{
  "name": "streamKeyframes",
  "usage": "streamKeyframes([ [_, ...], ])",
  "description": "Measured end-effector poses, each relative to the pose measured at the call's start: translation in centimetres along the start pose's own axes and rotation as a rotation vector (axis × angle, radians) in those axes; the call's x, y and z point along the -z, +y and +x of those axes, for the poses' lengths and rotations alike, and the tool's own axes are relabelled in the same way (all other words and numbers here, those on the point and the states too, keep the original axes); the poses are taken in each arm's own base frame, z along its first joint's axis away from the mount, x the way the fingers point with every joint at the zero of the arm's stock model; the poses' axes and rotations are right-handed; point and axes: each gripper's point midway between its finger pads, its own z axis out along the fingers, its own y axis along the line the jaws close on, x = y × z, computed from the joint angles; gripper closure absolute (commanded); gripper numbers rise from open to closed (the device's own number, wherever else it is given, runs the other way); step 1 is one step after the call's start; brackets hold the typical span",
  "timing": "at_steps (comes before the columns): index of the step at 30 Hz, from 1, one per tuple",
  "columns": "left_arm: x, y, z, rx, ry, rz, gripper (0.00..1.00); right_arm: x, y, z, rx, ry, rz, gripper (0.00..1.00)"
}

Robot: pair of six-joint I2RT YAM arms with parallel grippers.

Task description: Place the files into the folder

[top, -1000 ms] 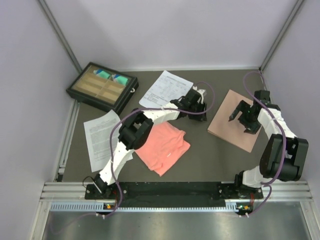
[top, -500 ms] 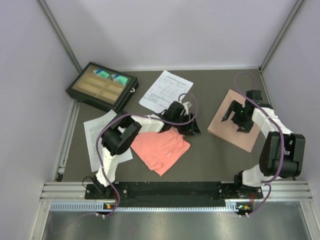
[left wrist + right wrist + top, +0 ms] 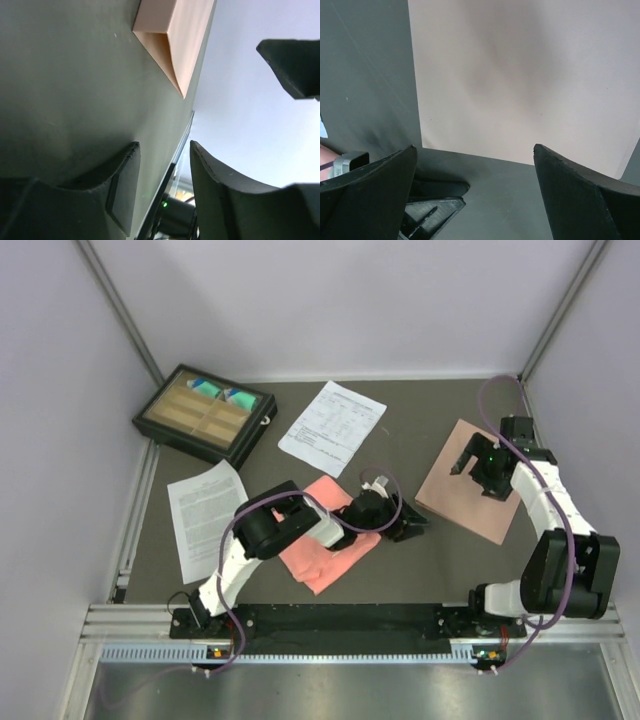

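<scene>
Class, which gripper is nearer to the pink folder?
Right. The right gripper hangs open directly above the folder; the left gripper sits off its near-left corner, beside the salmon cloth.

Soft, even overhead light fills the top view, which is sharp; shadows on the dark desk (image 3: 410,440) are faint and short. In the left wrist view the near fingers (image 3: 122,190) are blurred and dark against a bright wall (image 3: 240,125). In the right wrist view, mottled shading lies across the folder (image 3: 520,75).
</scene>
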Motion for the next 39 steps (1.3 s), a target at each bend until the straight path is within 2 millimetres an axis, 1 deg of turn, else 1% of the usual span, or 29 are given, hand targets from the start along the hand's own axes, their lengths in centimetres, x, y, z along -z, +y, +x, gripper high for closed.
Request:
streamKeyframes([
  [2,-0.3,-0.2,0.2,0.018,-0.031,0.007,0.52,0.5,0.2,-0.3,0.008,-0.017,-0.009,0.01],
  [3,-0.5,-0.3,-0.1,0.026,-0.06,0.008,0.53,0.6,0.3,-0.4,0.01,-0.023,-0.014,0.01],
  [11,-0.8,-0.1,-3.8,0.046,-0.275,0.002,0.59,1.7,1.4,-0.4,0.022,-0.032,-0.081,0.01],
  [13,-0.9,0.0,-4.2,0.046,-0.306,0.005,0.61,2.0,1.7,-0.3,0.024,-0.039,-0.1,0.01],
  [18,-2.1,-0.2,-4.6,0.051,-0.337,0.049,0.65,2.7,2.3,-0.2,0.031,-0.049,-0.142,0.01],
  [24,-2.4,-0.5,-4.9,0.051,-0.359,0.089,0.66,2.3,2.6,0.5,0.038,-0.029,-0.174,0.01],
  [26,-2.6,-0.6,-5.0,0.049,-0.365,0.093,0.67,2.2,2.7,0.7,0.038,-0.021,-0.182,0.01],
  [31,-3.5,-0.9,-5.1,0.048,-0.378,0.099,0.69,2.2,2.9,1.0,0.039,-0.012,-0.201,0.01],
  [34,-4.0,-1.1,-5.1,0.052,-0.386,0.098,0.74,2.3,3.1,1.0,0.039,-0.013,-0.208,0.01],
  [35,-4.1,-1.1,-5.1,0.054,-0.388,0.097,0.79,2.4,3.1,1.0,0.036,-0.014,-0.208,0.01],
  [38,-4.2,-1.0,-5.0,0.059,-0.397,0.093,0.87,2.4,3.0,0.8,0.028,-0.022,-0.199,0.01],
  [39,-4.2,-1.0,-5.0,0.06,-0.399,0.091,0.92,2.4,2.9,0.8,0.023,-0.024,-0.193,0.01],
])
